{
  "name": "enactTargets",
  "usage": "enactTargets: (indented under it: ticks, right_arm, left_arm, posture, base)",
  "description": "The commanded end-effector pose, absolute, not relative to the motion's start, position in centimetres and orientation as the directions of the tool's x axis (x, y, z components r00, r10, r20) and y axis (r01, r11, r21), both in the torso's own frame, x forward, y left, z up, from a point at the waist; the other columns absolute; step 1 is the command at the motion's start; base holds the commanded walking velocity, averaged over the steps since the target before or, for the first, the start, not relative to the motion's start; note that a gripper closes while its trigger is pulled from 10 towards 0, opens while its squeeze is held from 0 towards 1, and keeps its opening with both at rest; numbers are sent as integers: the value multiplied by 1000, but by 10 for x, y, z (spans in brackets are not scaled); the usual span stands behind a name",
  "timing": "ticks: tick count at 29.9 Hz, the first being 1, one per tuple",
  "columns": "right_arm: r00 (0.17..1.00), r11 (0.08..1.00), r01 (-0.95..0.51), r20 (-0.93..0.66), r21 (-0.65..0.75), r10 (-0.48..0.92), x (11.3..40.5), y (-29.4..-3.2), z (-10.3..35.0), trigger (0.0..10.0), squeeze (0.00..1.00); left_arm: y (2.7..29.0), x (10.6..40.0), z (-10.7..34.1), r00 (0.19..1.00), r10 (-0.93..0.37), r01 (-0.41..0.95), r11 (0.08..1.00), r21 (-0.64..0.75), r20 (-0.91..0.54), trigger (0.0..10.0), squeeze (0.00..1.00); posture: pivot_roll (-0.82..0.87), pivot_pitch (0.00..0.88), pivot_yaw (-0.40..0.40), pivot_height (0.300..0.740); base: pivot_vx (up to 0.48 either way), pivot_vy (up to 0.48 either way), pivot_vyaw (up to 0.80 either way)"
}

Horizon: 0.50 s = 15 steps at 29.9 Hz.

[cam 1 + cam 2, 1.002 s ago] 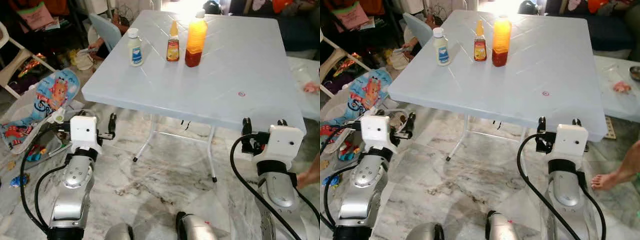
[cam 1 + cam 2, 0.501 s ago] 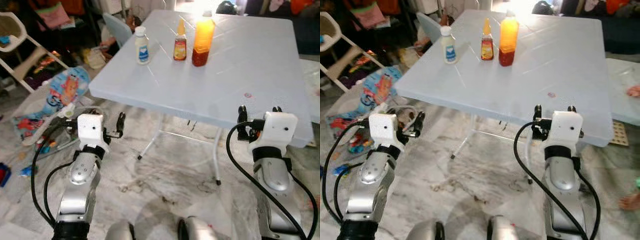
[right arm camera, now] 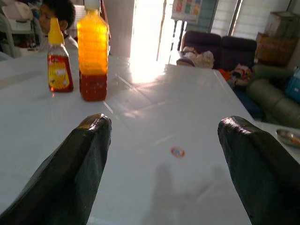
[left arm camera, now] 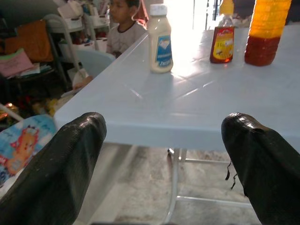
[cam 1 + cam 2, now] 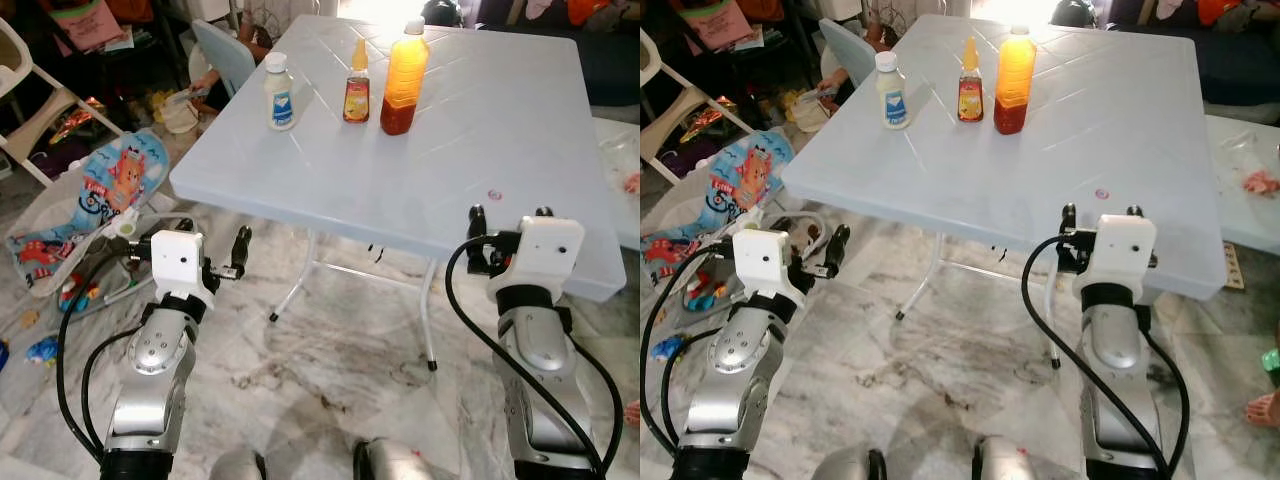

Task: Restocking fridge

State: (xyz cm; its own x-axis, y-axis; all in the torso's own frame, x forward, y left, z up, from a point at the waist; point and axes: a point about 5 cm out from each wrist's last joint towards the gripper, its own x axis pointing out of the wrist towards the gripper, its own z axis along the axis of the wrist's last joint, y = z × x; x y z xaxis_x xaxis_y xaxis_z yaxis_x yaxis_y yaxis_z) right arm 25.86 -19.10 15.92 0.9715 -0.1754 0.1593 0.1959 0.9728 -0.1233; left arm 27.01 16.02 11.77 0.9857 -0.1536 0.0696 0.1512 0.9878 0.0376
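Both claws are rising toward the surface (image 5: pixel 480 120) edge since a second ago, fingers spread, grasping nothing. Right claw (image 5: pixel 503 213) is hovering at the near rim; left claw (image 5: pixel 212 243) short of it. Orange bottle (image 5: pixel 400 77), sauce bottle (image 5: pixel 356 82), white bottle (image 5: pixel 278 92) are standing well ahead, awaiting pickup for the fridge.

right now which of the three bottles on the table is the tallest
The big bottle of orange liquid with the white cap, at the right end of the row. It stands well above the small yellow-capped sauce bottle beside it and the white bottle on the left.
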Motion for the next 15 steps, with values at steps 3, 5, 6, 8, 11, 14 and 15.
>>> enactTargets:
  ticks: [3,5,6,8,11,14,15]
  right_arm:
    - [969,969,194,182,-154,-165,264,-191,165,10000,0]
    - [967,967,198,193,-161,-166,267,-194,168,10000,0]
    - [966,969,195,200,-154,-163,269,-194,170,10000,0]
    - [964,970,194,210,-147,-161,272,-195,174,10000,0]
    - [963,969,199,214,-146,-165,273,-196,174,10000,0]
    - [962,969,199,216,-148,-165,273,-196,174,10000,0]
    - [962,969,199,216,-148,-165,273,-196,174,10000,0]
  left_arm:
    - [157,271,122,983,-163,161,986,34,90,10000,0]
    - [155,271,122,981,-169,167,985,29,92,10000,0]
    - [154,272,123,981,-172,170,985,26,94,10000,0]
    - [154,273,123,980,-176,174,984,24,95,10000,0]
    - [155,273,123,979,-178,176,984,26,95,10000,0]
    - [155,273,123,979,-178,177,984,27,96,10000,0]
    - [155,273,123,979,-178,177,984,27,96,10000,0]
  posture:
    - [-84,92,27,740]
    - [-98,94,23,740]
    - [-99,93,25,740]
    - [-100,97,28,740]
    - [-99,96,28,740]
    - [-100,97,28,740]
    - [-100,97,28,740]
  base:
    - [356,0,0]
    - [360,0,0]
    - [375,0,0]
    - [375,0,0]
    - [380,0,0]
    - [386,0,0]
    - [386,0,0]
